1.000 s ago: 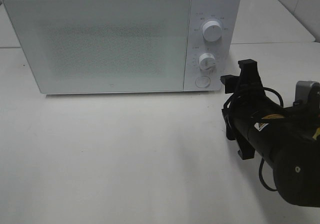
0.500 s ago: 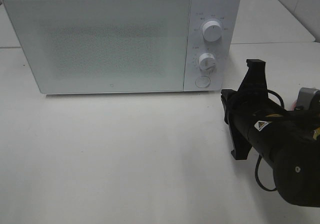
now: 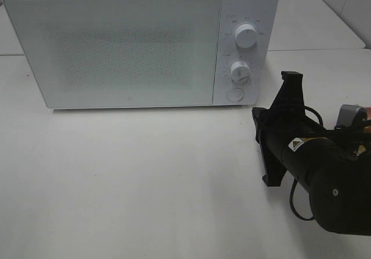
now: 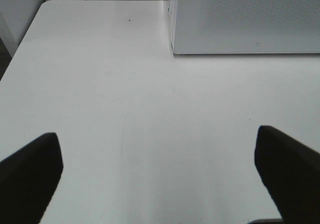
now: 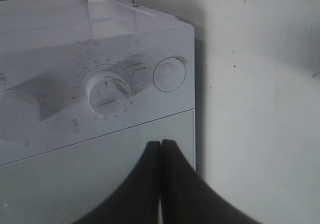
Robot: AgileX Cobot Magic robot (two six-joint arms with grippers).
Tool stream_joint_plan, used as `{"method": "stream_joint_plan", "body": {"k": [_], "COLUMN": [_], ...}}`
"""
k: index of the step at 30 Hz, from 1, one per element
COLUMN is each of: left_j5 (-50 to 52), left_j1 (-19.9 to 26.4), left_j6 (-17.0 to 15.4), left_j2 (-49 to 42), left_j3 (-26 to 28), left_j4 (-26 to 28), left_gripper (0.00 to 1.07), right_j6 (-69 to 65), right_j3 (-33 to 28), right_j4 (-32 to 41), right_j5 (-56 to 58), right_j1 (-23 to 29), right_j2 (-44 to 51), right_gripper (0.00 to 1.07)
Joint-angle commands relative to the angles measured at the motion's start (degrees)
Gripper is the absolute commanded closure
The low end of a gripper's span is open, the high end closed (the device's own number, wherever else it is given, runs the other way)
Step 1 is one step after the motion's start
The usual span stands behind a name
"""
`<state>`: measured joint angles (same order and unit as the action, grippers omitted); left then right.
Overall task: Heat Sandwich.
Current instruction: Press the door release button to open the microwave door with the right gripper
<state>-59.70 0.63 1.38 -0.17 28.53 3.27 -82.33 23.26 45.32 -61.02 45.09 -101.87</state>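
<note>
Soft, bright light falls from above in the high view, washing the white table and microwave into nearly one pale tone; the microwave throws a thin shadow along its base, its dotted door looks grainy, and the black arm is too dark to show much detail. The right wrist view is dimmer and grey, with a shadow beside the microwave; the right gripper is a blurred black shape; the left gripper shows as two unfocused dark blobs.
</note>
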Motion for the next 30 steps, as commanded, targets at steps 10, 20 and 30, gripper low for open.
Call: {"method": "stream_joint_plan", "body": {"k": [10, 20, 30], "left_j5": [0.40, 0.40, 0.40], "left_j1": [0.06, 0.06, 0.06], "left_j6": [-0.06, -0.06, -0.06], "left_j2": [-1.55, -1.55, -1.55], "left_j3": [-0.17, -0.17, -0.17], "left_j4": [0.46, 0.46, 0.46], "left_gripper": [0.07, 0.07, 0.07], "right_j6": [-2.35, -2.58, -0.29], "right_j3": [4.93, 10.89, 17.70], "right_j4": [-7.39, -12.55, -14.84], "right_j5": [2.18, 6.42, 8.59], "right_j1": [-6.30, -10.49, -13.18], "right_j2": [-6.42, -10.60, -14.67], "right_gripper": [1.07, 1.07, 1.07]}}
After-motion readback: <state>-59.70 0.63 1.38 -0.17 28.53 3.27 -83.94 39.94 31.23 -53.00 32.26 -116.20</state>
